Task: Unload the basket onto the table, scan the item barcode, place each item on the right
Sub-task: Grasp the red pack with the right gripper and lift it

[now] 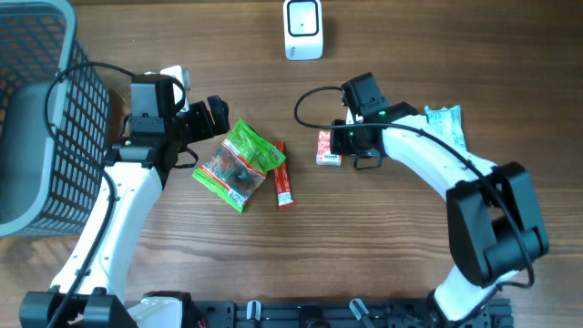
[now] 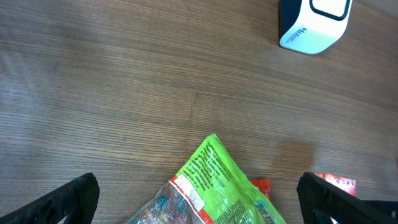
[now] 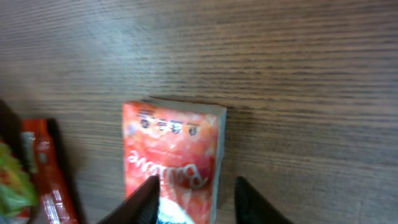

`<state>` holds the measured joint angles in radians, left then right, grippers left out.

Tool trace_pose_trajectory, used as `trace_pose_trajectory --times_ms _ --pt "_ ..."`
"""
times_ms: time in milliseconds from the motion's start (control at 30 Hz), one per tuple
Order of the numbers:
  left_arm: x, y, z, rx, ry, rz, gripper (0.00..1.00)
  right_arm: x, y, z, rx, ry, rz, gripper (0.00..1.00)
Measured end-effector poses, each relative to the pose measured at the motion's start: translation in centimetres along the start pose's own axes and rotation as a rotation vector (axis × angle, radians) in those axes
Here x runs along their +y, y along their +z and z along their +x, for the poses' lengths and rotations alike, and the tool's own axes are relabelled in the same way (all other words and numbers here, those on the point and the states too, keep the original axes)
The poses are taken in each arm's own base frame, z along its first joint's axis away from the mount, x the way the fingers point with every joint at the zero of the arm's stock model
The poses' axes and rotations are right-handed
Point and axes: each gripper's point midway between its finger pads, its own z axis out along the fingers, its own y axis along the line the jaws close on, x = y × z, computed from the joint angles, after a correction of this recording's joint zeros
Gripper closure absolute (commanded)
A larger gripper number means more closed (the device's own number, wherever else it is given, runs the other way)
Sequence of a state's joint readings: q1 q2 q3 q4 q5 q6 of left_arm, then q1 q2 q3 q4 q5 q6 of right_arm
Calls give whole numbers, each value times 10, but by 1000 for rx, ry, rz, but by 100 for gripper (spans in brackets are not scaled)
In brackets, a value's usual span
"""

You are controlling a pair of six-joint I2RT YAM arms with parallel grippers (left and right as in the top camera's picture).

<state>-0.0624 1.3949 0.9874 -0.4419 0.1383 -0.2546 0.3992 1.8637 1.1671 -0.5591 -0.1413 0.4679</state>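
A small red and white box (image 1: 328, 148) lies flat on the wooden table, right of centre. My right gripper (image 1: 350, 146) is at its right end. In the right wrist view the box (image 3: 174, 143) lies between the two fingers of the gripper (image 3: 196, 200). The left finger overlaps its printed face, and the right finger (image 3: 252, 202) stands just off its edge with a thin gap, so the gripper is open. The white scanner (image 1: 302, 29) stands at the back centre. My left gripper (image 1: 208, 117) hangs wide open over a green snack packet (image 2: 211, 180), holding nothing.
A red stick packet (image 1: 283, 175) lies between the green packet (image 1: 239, 164) and the box. A teal packet (image 1: 446, 123) sits under my right arm. A grey wire basket (image 1: 36, 118) fills the left edge.
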Motion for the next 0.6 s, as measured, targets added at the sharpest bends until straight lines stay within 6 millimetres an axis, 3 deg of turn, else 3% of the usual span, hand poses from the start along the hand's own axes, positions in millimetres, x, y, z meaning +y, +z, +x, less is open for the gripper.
trace_pose_trajectory --times_ms 467,600 --pt "0 0 0 0 0 0 0 -3 6 1 10 -41 1 67" --pt "0 0 0 0 0 0 0 -3 4 0 36 -46 -67 67"
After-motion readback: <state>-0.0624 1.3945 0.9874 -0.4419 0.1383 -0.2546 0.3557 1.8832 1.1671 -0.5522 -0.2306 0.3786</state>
